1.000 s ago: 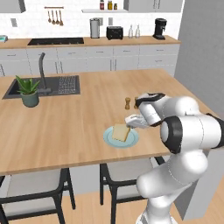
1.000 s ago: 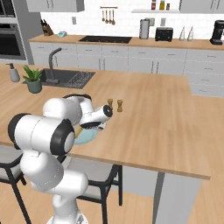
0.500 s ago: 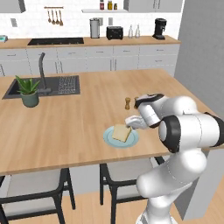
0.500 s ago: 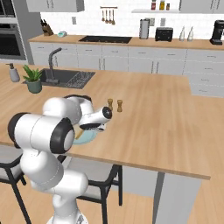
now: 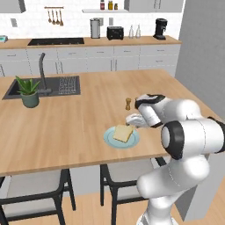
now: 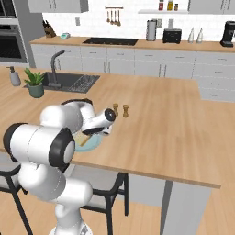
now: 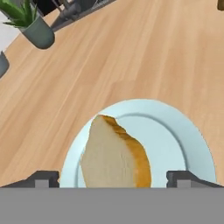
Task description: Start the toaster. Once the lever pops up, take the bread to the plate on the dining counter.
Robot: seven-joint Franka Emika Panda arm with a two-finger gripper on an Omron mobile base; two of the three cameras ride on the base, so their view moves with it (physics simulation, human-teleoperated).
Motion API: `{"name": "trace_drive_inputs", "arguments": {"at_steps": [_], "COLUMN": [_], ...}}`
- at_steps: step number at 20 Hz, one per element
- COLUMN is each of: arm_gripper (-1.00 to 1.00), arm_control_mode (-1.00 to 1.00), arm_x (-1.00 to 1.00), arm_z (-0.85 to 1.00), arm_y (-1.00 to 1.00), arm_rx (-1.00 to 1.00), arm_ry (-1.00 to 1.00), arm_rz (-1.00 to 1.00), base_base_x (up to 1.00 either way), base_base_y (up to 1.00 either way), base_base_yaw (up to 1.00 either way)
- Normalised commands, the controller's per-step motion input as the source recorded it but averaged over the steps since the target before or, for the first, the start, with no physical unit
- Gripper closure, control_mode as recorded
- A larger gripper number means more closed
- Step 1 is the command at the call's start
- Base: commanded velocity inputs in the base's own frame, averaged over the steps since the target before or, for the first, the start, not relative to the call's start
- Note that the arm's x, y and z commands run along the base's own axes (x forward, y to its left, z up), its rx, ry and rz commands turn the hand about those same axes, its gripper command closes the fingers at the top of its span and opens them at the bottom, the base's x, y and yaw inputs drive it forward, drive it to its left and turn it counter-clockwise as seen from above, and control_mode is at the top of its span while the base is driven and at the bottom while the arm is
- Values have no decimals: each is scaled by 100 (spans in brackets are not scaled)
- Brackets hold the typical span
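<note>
The bread (image 7: 114,158), a tan slice with a golden crust, lies on the pale blue-green plate (image 7: 183,131) near the front edge of the dining counter (image 5: 66,127). My gripper (image 7: 113,179) hovers just above it, open, with its fingertips (image 7: 43,178) standing clear of the slice on both sides. In the left base view the gripper (image 5: 132,121) is at the right rim of the plate (image 5: 110,139), over the bread (image 5: 123,132). My arm partly hides the plate (image 6: 93,144) in the right base view. The black toaster (image 5: 115,32) stands far off on the back worktop.
Two small shakers (image 6: 120,110) stand just behind the plate. A potted plant (image 5: 29,91) and the sink (image 5: 48,85) are at the counter's left. Chairs (image 5: 125,173) are tucked under the front edge. A coffee machine (image 5: 161,29) stands at the back right.
The jaws have spread wide and let go of the bread, which now rests on the plate. The arm has hardly moved.
</note>
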Motion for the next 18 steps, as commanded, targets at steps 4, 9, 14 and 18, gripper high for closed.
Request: {"name": "trace_drive_inputs", "arguments": {"at_steps": [4, 9, 14, 18], "arm_gripper": [-100, -100, -100, -100], "arm_control_mode": [-100, -100, -100, -100], "arm_x": [-29, -57, -96, -100], "arm_z": [42, 32, 30, 42], "arm_y": [-7, 5, 10, 0], "arm_rx": [-18, -16, -14, -5], "arm_ry": [-2, 0, 0, 1], "arm_rz": [-8, -9, -28, -33], "base_base_x": [0, 0, 0, 0], "base_base_y": [0, 0, 0, 0], "base_base_yaw": [0, 0, 0, 0]}}
